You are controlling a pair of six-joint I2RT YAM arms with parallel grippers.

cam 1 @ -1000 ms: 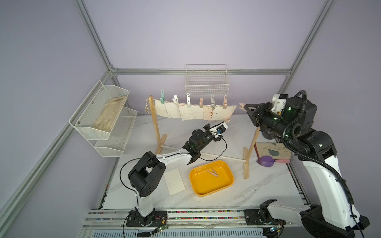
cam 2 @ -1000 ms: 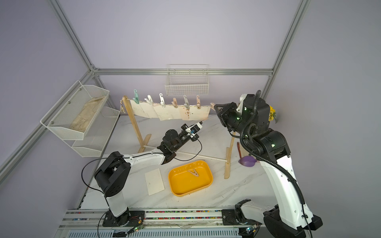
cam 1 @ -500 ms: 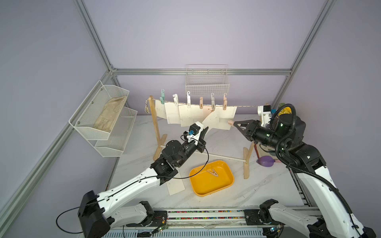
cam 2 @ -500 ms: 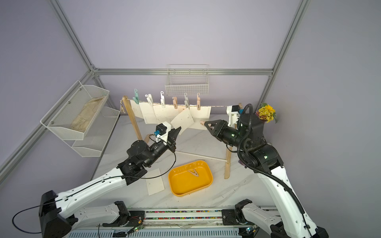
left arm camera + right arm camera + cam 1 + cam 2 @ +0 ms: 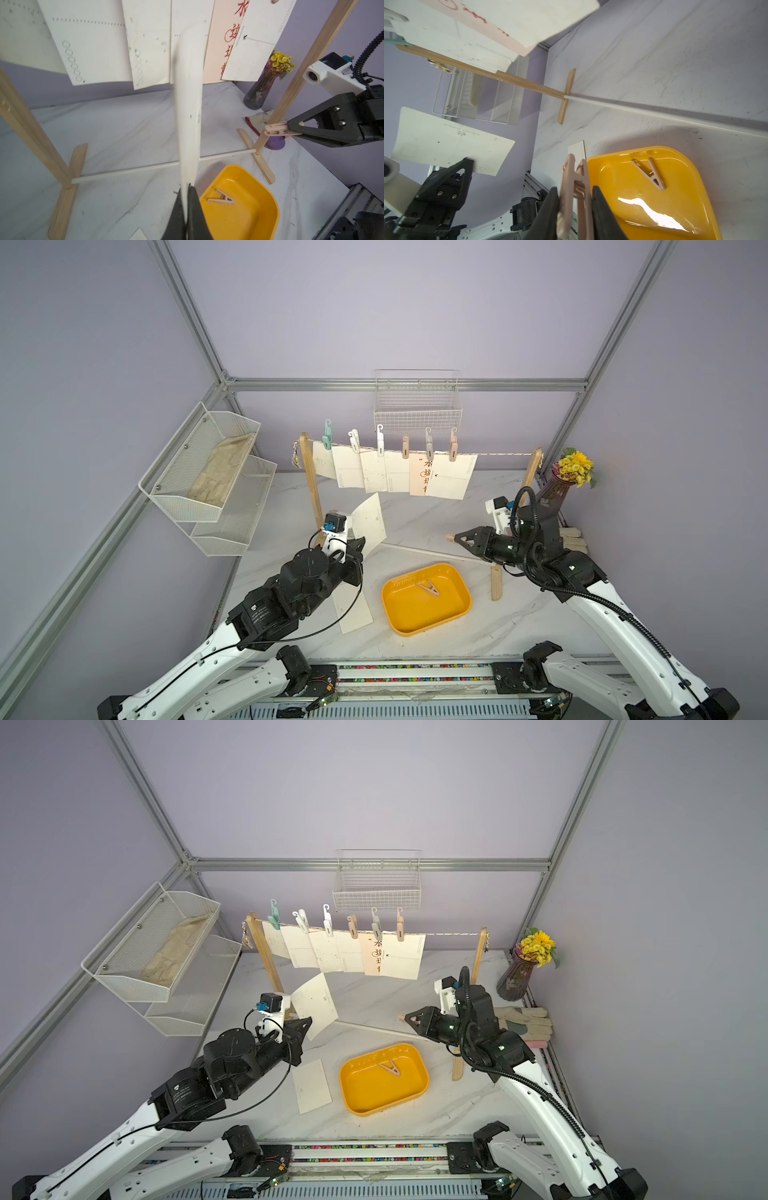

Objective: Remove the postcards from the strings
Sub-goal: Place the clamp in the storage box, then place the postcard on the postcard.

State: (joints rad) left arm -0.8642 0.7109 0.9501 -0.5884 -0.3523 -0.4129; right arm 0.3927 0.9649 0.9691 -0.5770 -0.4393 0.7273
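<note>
I note matte lilac walls (image 5: 415, 302), aluminium frame rails (image 5: 407, 384), a white marble tabletop (image 5: 436, 518). Wire basket (image 5: 417, 406) on back wall; mesh shelf (image 5: 208, 472) left; flower vase (image 5: 514, 979) in right corner. Light even.

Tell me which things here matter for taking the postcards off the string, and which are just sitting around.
Job: hanging postcards, string, line clothespins, held postcard in left gripper, pink clothespin in right gripper, yellow tray, flat postcard.
Lying about: flower vase, gloves, wire basket, mesh shelf.
</note>
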